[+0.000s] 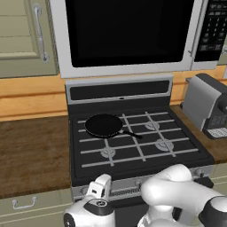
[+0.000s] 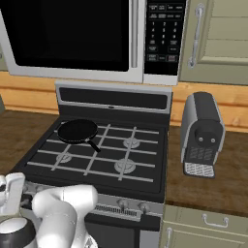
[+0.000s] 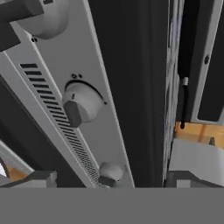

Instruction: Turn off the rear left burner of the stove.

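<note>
The black stove [image 1: 186, 148] [image 2: 145, 162] has pale grate bars, and a black frying pan [image 1: 103, 125] [image 2: 77, 131] covers its rear left burner. My gripper [image 1: 100, 185] [image 2: 11, 193] hovers just in front of the left end of the silver knob strip [image 1: 128, 186] [image 2: 121, 207]. In the hand view the strip runs diagonally. A large round knob [image 3: 81, 105] lies ahead, a smaller knob [image 3: 109, 173] lower down, and another knob [image 3: 43, 17] at the top left. The gripper [image 3: 113, 178] is open, its dark fingertips [image 3: 39, 177] wide apart and touching no knob.
A silver-framed microwave [image 1: 128, 31] [image 2: 72, 34] hangs above the stove. A silver and black coffee machine [image 1: 204, 104] [image 2: 201, 133] stands on the wooden counter [image 2: 213, 184] to the right. More counter [image 1: 31, 150] lies left. Cabinet drawers sit below.
</note>
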Available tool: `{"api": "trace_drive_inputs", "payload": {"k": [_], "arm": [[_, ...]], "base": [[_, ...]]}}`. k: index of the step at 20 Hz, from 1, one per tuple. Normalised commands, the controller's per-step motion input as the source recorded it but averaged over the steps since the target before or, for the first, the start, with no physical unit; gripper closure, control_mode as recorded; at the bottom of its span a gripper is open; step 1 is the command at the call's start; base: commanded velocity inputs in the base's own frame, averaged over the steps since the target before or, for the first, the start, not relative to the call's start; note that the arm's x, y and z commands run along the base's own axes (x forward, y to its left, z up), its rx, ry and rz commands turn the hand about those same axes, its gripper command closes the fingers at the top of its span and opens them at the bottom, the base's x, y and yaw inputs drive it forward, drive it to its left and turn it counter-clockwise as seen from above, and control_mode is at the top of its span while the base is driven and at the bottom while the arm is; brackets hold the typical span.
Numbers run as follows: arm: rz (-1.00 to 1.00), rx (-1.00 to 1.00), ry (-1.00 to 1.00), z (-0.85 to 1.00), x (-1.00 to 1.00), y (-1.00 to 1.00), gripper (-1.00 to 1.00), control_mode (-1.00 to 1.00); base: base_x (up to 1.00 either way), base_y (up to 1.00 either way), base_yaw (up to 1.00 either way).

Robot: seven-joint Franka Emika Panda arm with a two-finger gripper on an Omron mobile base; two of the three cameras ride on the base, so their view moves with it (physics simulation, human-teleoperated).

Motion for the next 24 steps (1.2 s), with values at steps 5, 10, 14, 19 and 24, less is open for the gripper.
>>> {"api": "trace_drive_inputs", "payload": {"k": [5,10,14,19,24], "arm": [[0.00,-0.02,-0.01,-0.40,0.07,-0.23,-1.00,-1.00],[0.00,-0.01,-0.01,-0.43,0.15,-0.02,-1.00,-1.00],[0.00,-0.02,-0.03,-0.30,0.28,0.03,-1.00,-1.00],[0.00,0.00,-0.05,-0.19,0.35,0.21,-1.00,-1.00],[0.00,0.00,-0.02,-0.24,0.33,0.32,-1.00,-1.00]], "base": [[0.00,0.00,0.00],[0.00,0.00,0.00],[0.00,0.00,0.00],[0.00,0.00,0.00],[0.00,0.00,0.00]]}}
